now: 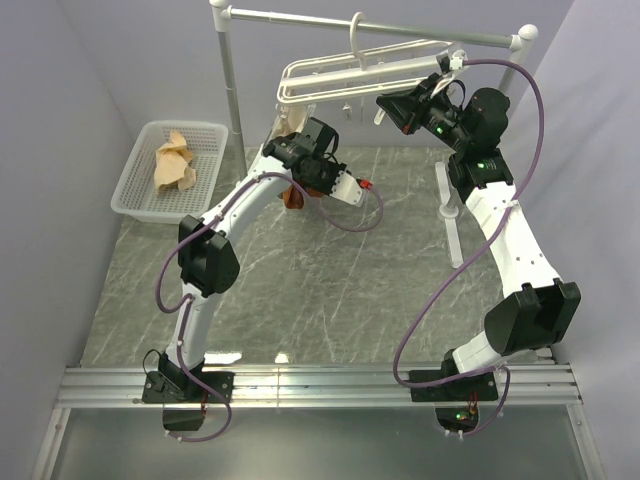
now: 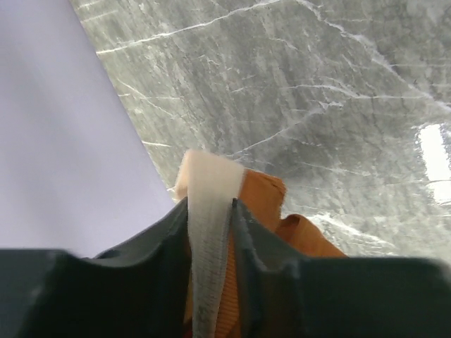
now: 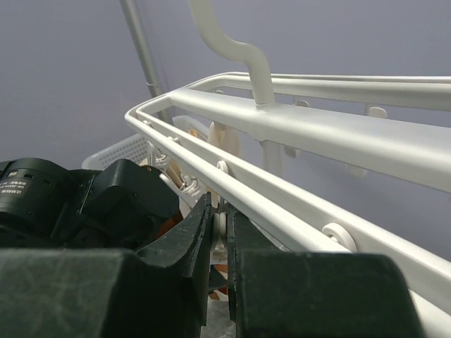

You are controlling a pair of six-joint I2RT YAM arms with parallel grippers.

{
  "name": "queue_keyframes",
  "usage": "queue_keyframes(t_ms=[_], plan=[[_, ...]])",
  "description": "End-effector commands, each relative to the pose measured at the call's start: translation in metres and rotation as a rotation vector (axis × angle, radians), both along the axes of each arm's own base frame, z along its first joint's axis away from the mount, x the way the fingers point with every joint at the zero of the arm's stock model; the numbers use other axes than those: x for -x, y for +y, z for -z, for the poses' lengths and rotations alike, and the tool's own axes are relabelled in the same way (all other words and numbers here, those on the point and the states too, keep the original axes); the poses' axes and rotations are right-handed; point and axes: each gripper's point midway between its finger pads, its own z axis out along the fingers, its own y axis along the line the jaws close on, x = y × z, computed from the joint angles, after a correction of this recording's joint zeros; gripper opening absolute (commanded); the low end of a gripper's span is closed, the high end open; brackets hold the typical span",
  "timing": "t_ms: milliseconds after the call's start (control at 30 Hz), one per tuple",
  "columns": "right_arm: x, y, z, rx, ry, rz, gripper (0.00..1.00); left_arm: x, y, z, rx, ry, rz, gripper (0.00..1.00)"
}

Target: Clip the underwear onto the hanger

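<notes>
Left fingers (image 2: 241,218): clamped on pale waistband (image 2: 210,211) of the underwear (image 2: 264,197), with the band standing up between the tips and rust-orange fabric bunched behind. Right fingers (image 3: 201,232): almost together, pinching a small white clip (image 3: 220,224) just under the near bar of the hanger (image 3: 317,127). Top view, left to right: white mesh basket (image 1: 140,205) at far-left rear of bench (image 1: 330,290), with crumpled tan cloth (image 1: 175,162) inside. Next, left arm reaching toward the back, with underwear held in its fingers above the marble-pattern bench, below the left end of the hanger and joined to it. Can't tell from any view whether the fabric's lower edge touches the bench. Then hanger itself, tilted, hooked over grey rail (image 1: 400,25) on white posts, with clips dangling beneath the bars. Far right: right arm up at the hanger's right end, near the rail.
</notes>
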Motion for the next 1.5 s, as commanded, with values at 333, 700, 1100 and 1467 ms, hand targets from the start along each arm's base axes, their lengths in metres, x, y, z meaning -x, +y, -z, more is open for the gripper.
queue_keyframes(t_ms=[333,700,1100,1467], plan=[[0.012,0.005,-0.011,-0.017,-0.007,-0.029,0.00,0.019,-0.014,-0.096,0.323,-0.075,0.038,0.01],[0.014,0.006,-0.011,-0.035,0.010,-0.037,0.00,0.059,-0.019,-0.158,0.601,-0.212,0.131,0.00],[0.022,0.011,-0.002,-0.098,0.086,-0.078,0.00,0.060,-0.039,-0.181,0.684,-0.310,0.173,0.00],[0.022,0.013,0.010,-0.084,0.100,-0.082,0.00,0.063,-0.055,-0.208,0.745,-0.325,0.202,0.00]])
